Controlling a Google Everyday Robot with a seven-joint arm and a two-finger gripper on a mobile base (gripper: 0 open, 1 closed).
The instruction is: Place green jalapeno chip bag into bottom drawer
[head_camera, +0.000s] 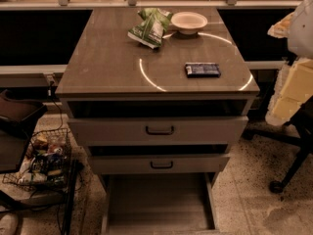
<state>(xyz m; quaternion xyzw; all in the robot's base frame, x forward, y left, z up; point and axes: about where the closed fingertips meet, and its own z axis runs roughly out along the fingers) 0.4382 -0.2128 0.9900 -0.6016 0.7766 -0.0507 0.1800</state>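
The green jalapeno chip bag (150, 27) lies crumpled on the far part of the cabinet top (112, 67), just left of a white bowl (189, 21). The bottom drawer (159, 199) is pulled out towards me, and its flat floor is bare. The two drawers above it, with dark handles, are slightly out. My gripper is in view. Its white and cream form shows at the right edge, apart from the bag and level with the cabinet top.
A flat dark blue packet (202, 70) lies on the right of the cabinet top. A wire basket of small items (41, 160) stands on the floor at the left. A chair base with a wheel (288, 165) is at the right.
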